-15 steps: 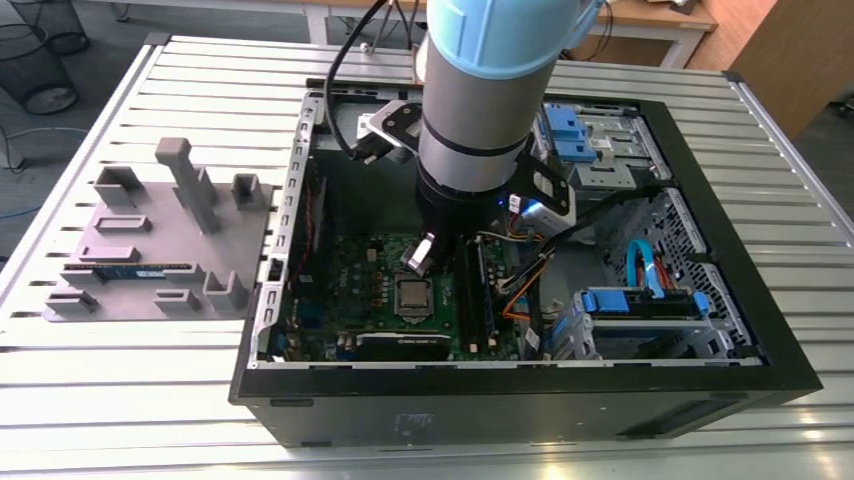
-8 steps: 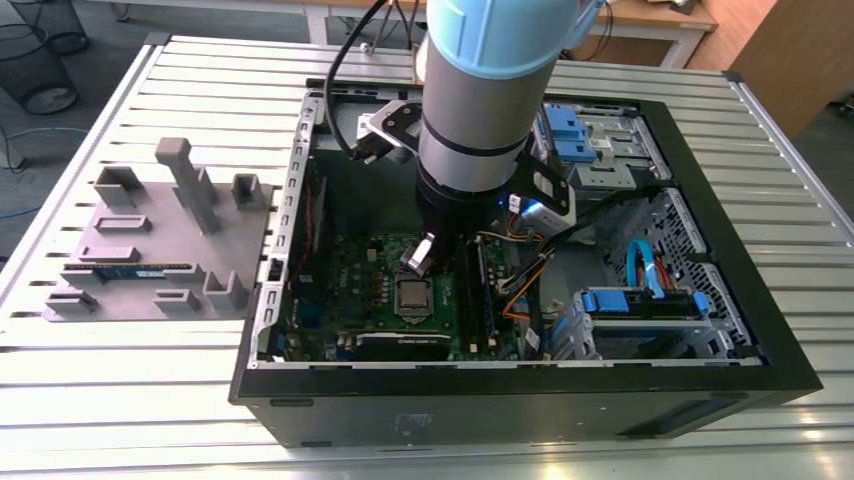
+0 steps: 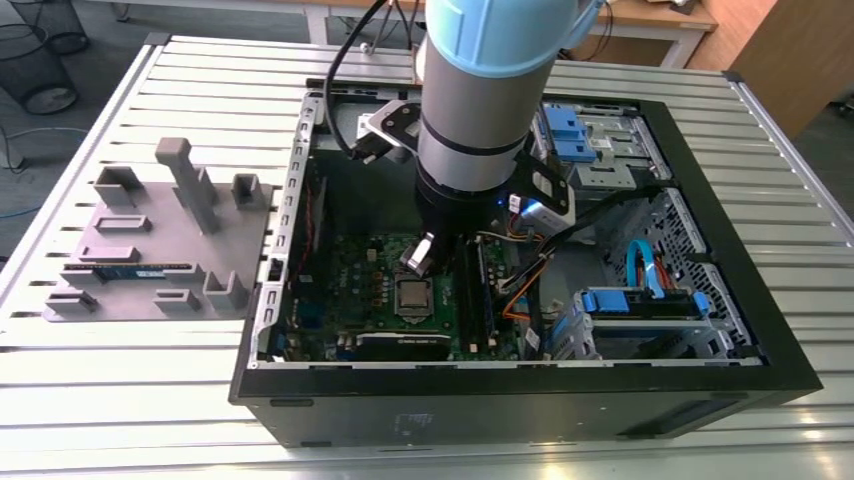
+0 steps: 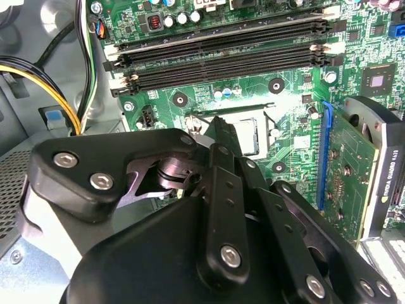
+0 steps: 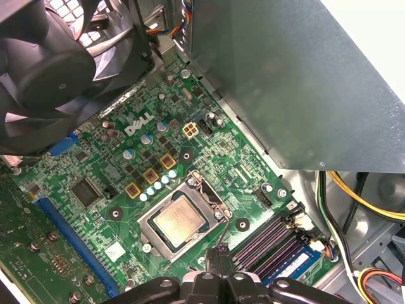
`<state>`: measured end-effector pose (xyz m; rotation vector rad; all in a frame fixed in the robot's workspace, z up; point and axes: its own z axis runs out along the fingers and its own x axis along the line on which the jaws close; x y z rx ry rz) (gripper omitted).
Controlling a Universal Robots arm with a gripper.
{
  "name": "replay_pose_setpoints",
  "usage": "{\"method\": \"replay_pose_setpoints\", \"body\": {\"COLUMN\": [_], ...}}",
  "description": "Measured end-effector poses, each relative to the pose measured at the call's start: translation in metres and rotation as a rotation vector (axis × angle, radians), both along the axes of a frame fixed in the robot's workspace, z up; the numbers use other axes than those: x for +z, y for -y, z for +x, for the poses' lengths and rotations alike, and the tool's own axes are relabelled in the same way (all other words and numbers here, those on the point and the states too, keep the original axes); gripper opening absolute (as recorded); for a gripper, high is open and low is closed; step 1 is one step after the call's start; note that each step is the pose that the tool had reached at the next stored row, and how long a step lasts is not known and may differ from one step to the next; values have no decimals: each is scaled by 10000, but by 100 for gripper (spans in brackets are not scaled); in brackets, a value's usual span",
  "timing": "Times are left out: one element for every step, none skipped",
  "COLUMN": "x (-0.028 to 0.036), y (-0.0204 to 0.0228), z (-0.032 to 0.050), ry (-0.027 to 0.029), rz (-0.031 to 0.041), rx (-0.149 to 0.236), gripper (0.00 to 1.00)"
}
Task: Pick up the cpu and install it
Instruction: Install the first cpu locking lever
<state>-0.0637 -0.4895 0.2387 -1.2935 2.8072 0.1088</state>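
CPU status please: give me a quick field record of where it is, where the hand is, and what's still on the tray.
cpu: sits in the motherboard socket, metal top up
socket frame: around the chip
hand: just above the board beside the socket, holding nothing
arm: reaching down into the open computer case
grey tray: outside the case at the exterior view's left
memory stick: lying on the tray

- You see the cpu (image 5: 179,221) with a dull silver-grey top, in a silver socket frame (image 5: 190,190).
- The motherboard (image 5: 126,190) is green, with black memory slots (image 4: 221,50).
- The gripper (image 4: 218,133) is black.
- The arm (image 3: 487,90) is pale blue over grey.
- The tray (image 3: 147,250) at the exterior view's left is grey.
- The case (image 3: 534,400) is black.
- The table (image 3: 134,420) is ribbed silver.
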Motion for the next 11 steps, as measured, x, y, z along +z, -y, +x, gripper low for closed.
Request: {"method": "replay_pose_setpoints", "body": {"x": [0,0,0,0,0,0,0,0,0,0,0], "y": [0,-1,-1,-2,-2,-2,-3,-3,-3,-3,-4], "z": [0,-1,-2,-3,-5,-5,-5,-5,-5,-6,-7], "ry": [0,3,3,5,8,8,8,8,8,10,12], "rz": [-1,-11,-11,-22,-32,-33,-33,-34,-35,-42,-48], "rx": [0,0,0,0,0,0,0,0,0,0,0], "gripper": [11,11,11,11,11,11,11,11,11,11,11]}}
